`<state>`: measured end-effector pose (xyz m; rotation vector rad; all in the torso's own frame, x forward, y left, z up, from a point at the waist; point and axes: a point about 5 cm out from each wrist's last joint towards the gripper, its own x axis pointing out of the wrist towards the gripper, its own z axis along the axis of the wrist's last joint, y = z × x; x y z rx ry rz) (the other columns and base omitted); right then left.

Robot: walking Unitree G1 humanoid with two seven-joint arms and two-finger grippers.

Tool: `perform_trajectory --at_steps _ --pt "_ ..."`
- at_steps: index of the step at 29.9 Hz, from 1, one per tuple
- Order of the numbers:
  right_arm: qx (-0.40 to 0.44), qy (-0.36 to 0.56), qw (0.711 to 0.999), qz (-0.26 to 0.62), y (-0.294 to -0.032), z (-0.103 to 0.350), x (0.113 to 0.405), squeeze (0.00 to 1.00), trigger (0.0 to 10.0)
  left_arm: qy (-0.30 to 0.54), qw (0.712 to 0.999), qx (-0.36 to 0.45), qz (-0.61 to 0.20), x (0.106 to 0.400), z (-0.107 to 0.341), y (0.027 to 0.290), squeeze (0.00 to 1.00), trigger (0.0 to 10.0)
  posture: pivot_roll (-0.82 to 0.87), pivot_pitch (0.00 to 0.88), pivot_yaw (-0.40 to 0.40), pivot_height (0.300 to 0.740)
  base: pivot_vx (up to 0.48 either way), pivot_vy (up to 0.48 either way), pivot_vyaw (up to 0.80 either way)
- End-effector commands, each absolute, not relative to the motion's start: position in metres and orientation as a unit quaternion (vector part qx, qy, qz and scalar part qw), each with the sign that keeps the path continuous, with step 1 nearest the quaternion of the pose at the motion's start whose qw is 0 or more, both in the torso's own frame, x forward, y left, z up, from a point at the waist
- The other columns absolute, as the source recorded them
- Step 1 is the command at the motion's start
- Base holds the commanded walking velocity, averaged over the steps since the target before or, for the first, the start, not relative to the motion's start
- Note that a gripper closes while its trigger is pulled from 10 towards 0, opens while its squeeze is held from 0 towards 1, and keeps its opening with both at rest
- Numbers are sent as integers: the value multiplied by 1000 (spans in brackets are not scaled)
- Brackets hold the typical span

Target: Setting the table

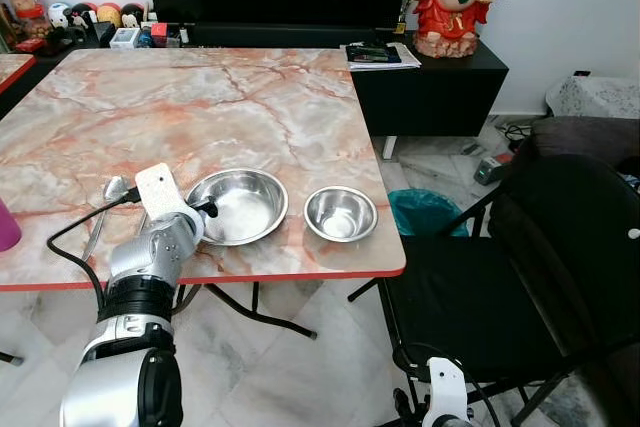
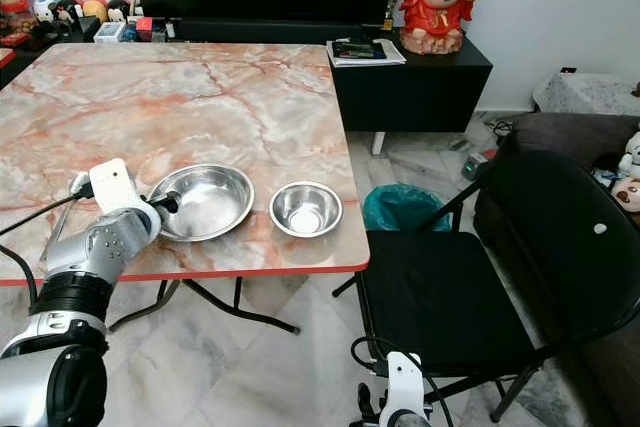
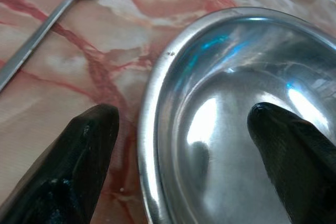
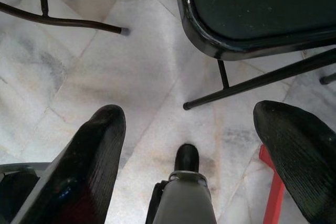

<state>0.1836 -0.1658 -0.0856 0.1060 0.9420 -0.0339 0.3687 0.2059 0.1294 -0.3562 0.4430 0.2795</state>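
Steel large bowl [image 1: 237, 205] sits low centre of the frame on the marble surface [image 1: 200, 107], its rim straddled by our open left end effector [image 3: 181, 124], so we should close squarely on that rim before shifting it.

Large steel bowl [image 1: 237, 206] beside small bowl [image 1: 341, 214], fork [image 3: 50, 19] nearby

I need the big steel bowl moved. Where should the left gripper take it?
By its near-left rim. The left gripper already straddles the big bowl there, one finger inside, one outside. The thin flared rim suits a pinch from that side.
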Motion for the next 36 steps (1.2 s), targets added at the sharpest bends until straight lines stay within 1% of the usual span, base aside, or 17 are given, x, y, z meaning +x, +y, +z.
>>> perform_trajectory --at_steps 1,11,12,13,14,15,20,22,23,24,36 --pt "57 447 892 -27 -169 -84 186 0 10000 230 945 -182 142 367 125 204 0 10000 64 0 -30 740 0 0 0" --pt "58 448 892 -26 -169 -84 186 0 10000 243 941 -178 151 364 119 208 0 10000 69 0 -29 740 0 0 0" --pt "58 448 892 -26 -168 -84 186 0 10000 244 941 -179 152 363 119 208 0 5843 69 0 -29 740 0 0 0" --pt "58 448 892 -26 -168 -84 186 0 10000 244 941 -180 152 363 119 208 0 3804 69 0 -29 740 0 0 0" --pt "58 448 892 -26 -168 -84 186 0 10000 245 940 -181 152 363 118 208 0 3255 69 0 -29 740 0 0 0" --pt "58 448 892 -26 -168 -84 186 0 10000 245 940 -181 152 363 118 208 0 1490 69 0 -29 740 0 0 0" --pt "58 448 892 -26 -168 -84 186 0 10000 248 939 -187 149 363 116 205 0 1451 66 0 -28 740 0 0 0" --pt "58 448 892 -26 -168 -84 186 0 10000 249 939 -187 148 363 116 204 0 1059 67 0 -28 740 0 0 0" --pt "58 448 892 -27 -168 -84 186 0 10000 249 939 -187 147 363 116 204 0 1059 67 0 -28 740 0 0 0" --pt "58 448 892 -27 -168 -84 186 0 10000 249 939 -187 147 363 116 204 0 0 67 0 -28 740 0 0 0" --pt "57 448 892 -25 -168 -84 186 0 10000 249 940 -187 141 363 115 202 0 0 65 0 -28 740 0 0 0"
